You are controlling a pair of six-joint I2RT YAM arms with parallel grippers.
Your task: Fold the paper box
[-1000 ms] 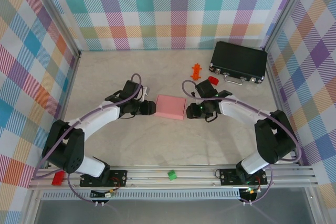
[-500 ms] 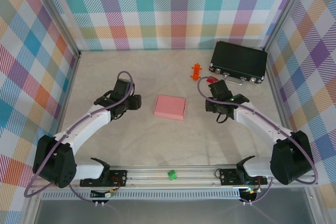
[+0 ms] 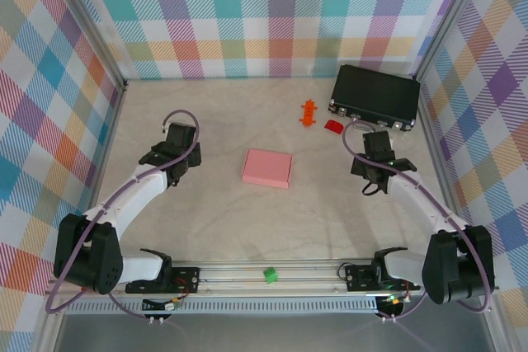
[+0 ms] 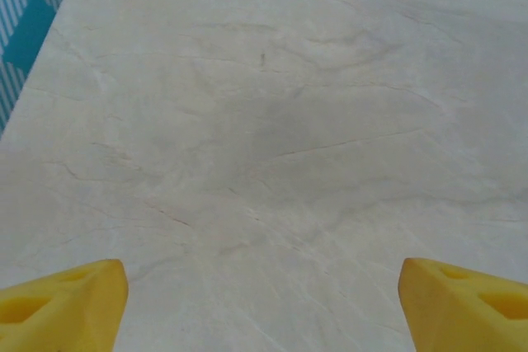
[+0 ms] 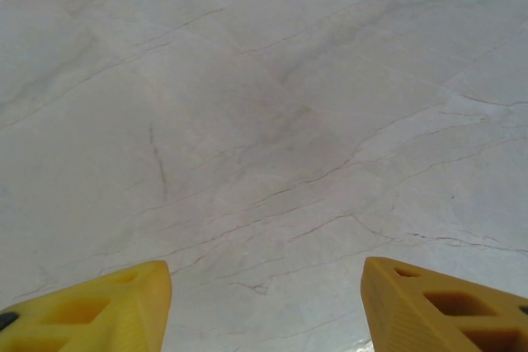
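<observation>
In the middle of the top view, the paper box (image 3: 267, 168) is seen lying on the table (image 3: 214, 220) as a closed pink rectangle, with no flap standing out from any edge. It is touched by neither arm.

The left gripper (image 4: 262, 279) is found left of centre, well apart from the box. In its wrist view the yellow fingers (image 4: 66, 302) are spread to the lower corners, so it is wide open, and only bare table is seen between them. The right gripper (image 5: 264, 274) is placed right of centre, near the black case (image 3: 375, 95) and the small red block (image 3: 333, 125). It too is parted and holds nothing.

The folding is judged to be finished, or very nearly so, since a compact box shape is presented and not a flat cut-out. Whether the end flaps are fully tucked cannot be told from above. Little is thought to be left beyond a check of the closure.
</observation>
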